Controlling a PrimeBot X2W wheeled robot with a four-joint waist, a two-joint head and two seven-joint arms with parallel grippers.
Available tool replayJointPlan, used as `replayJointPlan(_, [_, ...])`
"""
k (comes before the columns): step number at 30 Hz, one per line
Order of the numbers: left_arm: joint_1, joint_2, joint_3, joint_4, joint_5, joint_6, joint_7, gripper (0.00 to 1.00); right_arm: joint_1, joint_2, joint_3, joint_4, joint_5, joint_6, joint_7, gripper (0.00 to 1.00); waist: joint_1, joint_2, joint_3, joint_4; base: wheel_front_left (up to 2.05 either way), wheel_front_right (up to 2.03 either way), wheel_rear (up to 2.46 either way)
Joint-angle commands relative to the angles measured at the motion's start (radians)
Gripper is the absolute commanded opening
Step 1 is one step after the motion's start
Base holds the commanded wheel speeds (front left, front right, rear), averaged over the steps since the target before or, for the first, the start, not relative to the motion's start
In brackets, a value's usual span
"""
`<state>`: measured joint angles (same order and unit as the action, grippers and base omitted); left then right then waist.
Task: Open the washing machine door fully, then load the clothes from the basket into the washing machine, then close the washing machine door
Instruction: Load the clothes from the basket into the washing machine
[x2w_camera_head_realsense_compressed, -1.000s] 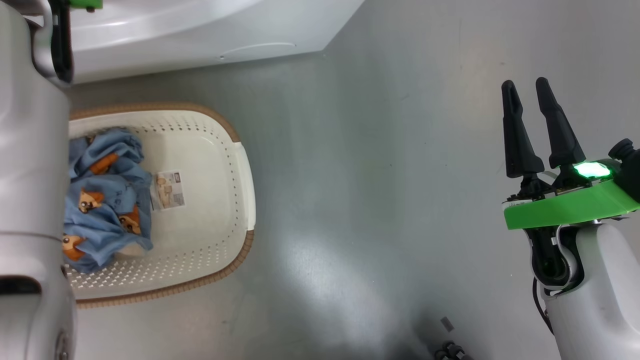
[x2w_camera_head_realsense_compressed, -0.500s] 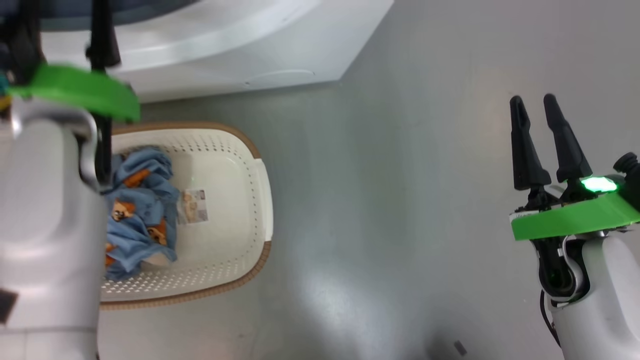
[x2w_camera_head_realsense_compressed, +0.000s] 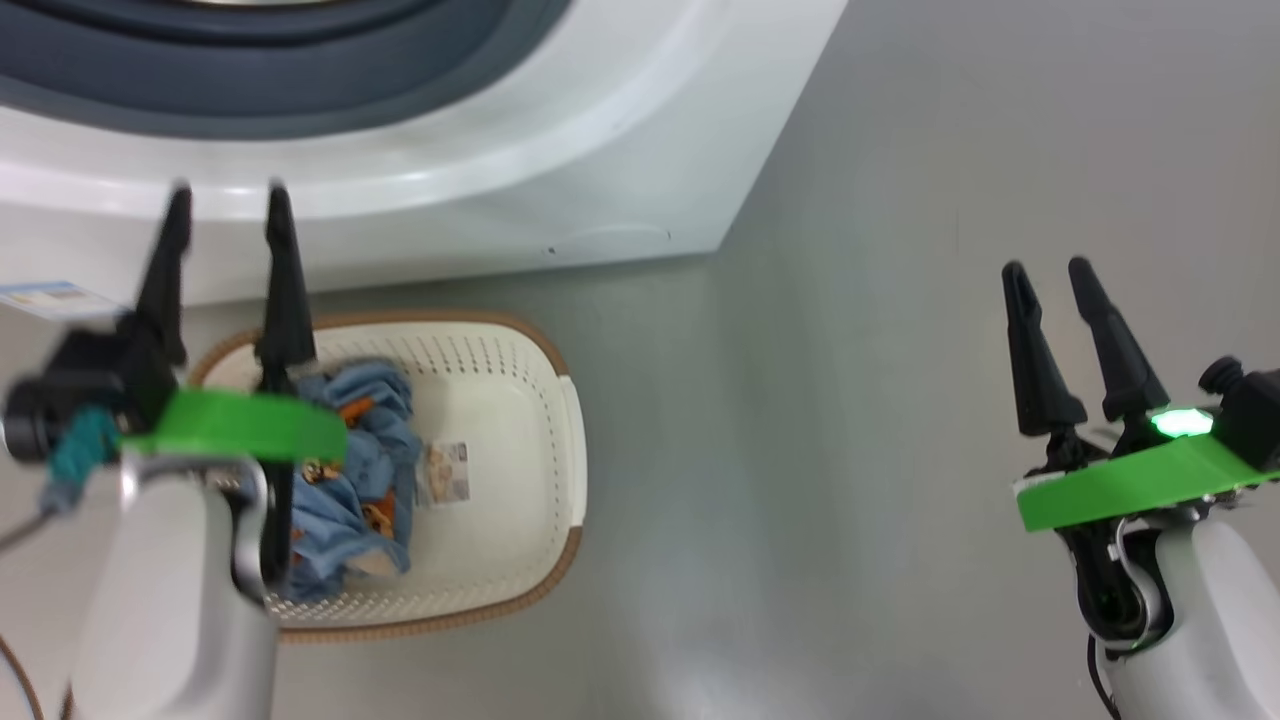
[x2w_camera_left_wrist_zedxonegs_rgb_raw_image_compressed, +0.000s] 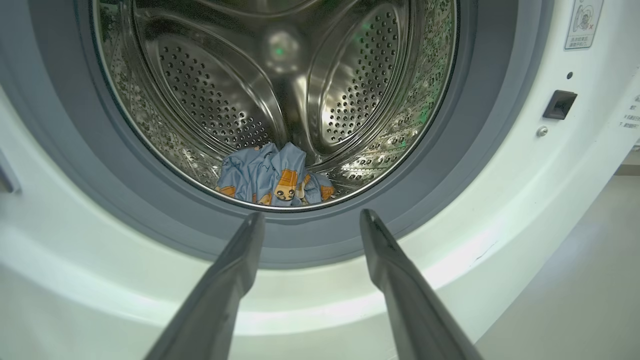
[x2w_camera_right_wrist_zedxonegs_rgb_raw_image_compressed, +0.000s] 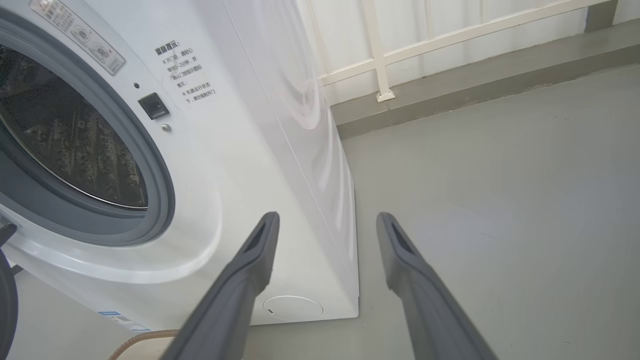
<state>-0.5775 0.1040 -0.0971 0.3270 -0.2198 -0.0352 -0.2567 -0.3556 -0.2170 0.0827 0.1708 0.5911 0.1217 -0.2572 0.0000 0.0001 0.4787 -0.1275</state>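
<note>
Left pincer (x2w_camera_head_realsense_compressed: 228, 195) and right pincer (x2w_camera_head_realsense_compressed: 1045, 266) are gaping wide, empty. A shallow grab is likely risking spilling clothes (x2w_camera_head_realsense_compressed: 350, 480) outside the basket (x2w_camera_head_realsense_compressed: 562, 400).

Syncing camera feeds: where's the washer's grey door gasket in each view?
Head view: grey gasket is a dark band curving along the top-left edge.
Left wrist view: a U-shaped arc around the steel drum, upper frame.
Right wrist view: an arc at the left side.
Shared landmark: the curved white front of the washing machine just outside the gasket.
</note>
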Motion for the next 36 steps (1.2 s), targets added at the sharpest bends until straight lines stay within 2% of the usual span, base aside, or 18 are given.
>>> replayJointPlan(1, [0.045, 0.024, 0.033, -0.044, -0.006, 0.008, -0.005, 1.00, 0.035, -0.008, 0.020, -0.018, -0.005, 0.009, -0.005, 1.00, 0.0000, -0.0001, -0.054, 0.020, 0.00, 0.00, 0.00])
replayJointPlan(8, [0.215, -0.002, 0.052, -0.150, -0.030, -0.005, -0.005, 1.00, 0.070, -0.019, 0.039, 0.003, -0.004, 0.009, -0.005, 1.00, 0.0000, -0.0001, -0.150, 0.048, 0.00, 0.00, 0.00])
replayJointPlan(22, [0.421, -0.034, 0.066, -0.207, -0.039, -0.001, -0.005, 1.00, 0.145, -0.014, 0.074, 0.046, -0.009, 0.009, -0.005, 1.00, 0.0000, -0.0001, -0.334, 0.103, 0.00, 0.00, 0.00])
replayJointPlan(36, [0.560, -0.050, 0.057, -0.244, -0.035, -0.003, -0.005, 1.00, 0.223, -0.021, 0.072, 0.071, -0.009, 0.009, -0.005, 1.00, 0.0000, -0.0001, -0.441, 0.143, 0.00, 0.00, 0.00])
